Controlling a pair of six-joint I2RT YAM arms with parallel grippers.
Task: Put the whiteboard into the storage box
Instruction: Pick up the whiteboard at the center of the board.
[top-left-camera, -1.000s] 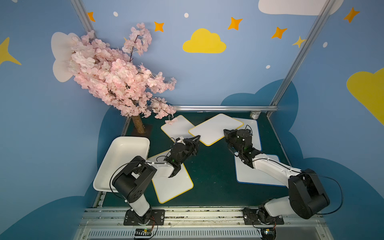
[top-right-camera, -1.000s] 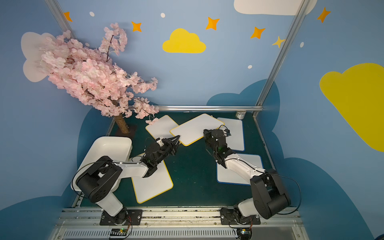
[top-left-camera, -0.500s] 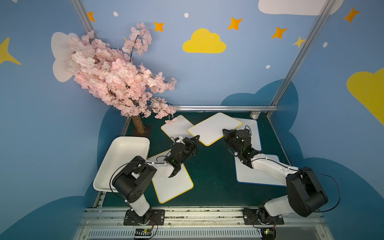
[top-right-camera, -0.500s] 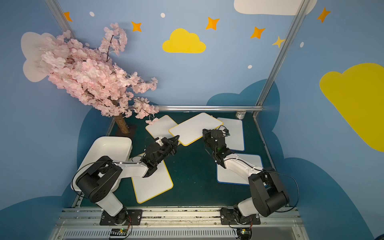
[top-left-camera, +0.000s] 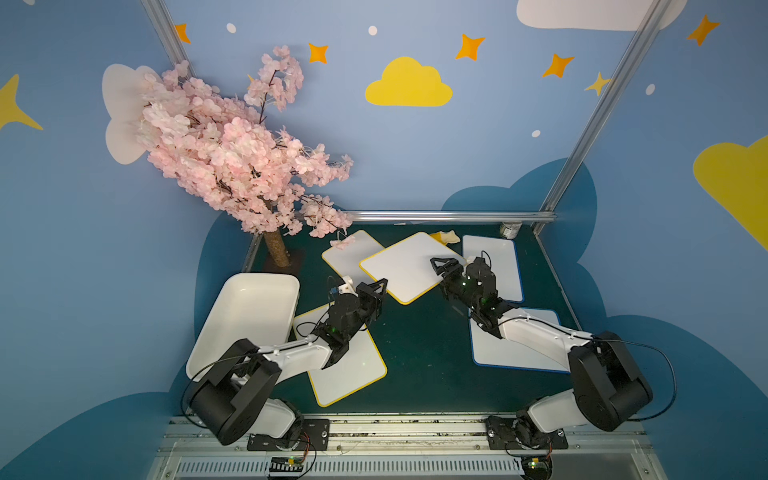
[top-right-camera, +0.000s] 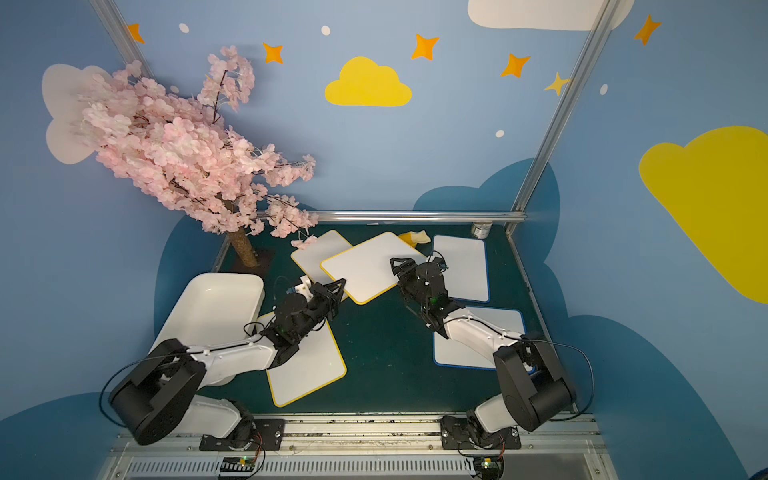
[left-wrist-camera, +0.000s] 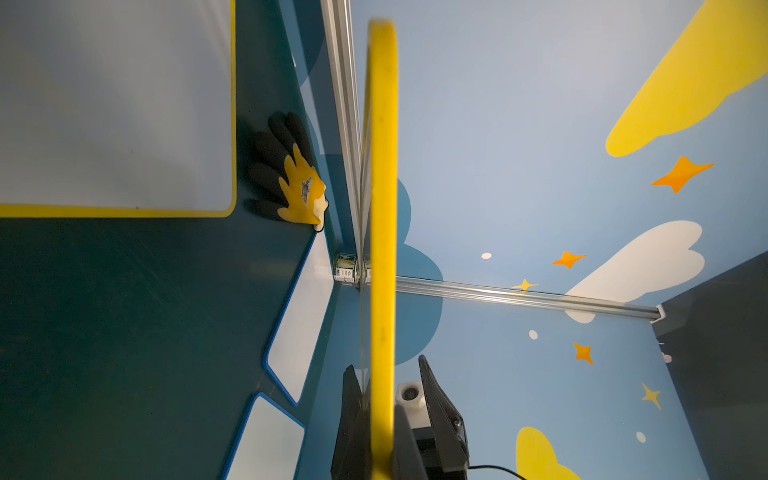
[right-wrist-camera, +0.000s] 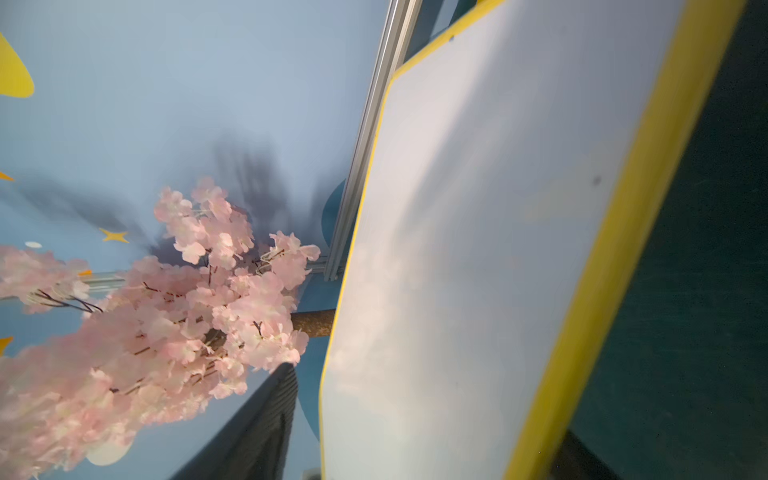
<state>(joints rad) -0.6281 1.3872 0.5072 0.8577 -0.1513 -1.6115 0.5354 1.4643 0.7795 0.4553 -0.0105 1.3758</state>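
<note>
On the left gripper (top-left-camera: 379, 287), the fingers (left-wrist-camera: 436, 399) pinch the whiteboard (top-left-camera: 409, 266) on its yellow edge at 8 o'clock. On the right gripper (top-left-camera: 444, 266), the fingers (right-wrist-camera: 257, 424) are spread around its edge at 3 o'clock. The whiteboard is up off the green table (top-left-camera: 419, 353). The storage box (top-left-camera: 249, 320) sits at 9 o'clock from the left gripper.

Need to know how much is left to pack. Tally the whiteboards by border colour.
Yellow border: 3 (held yellow board, rear yellow board, front yellow board)
Blue border: 2 (rear blue board, front blue board)
Total: 5 whiteboards
</note>
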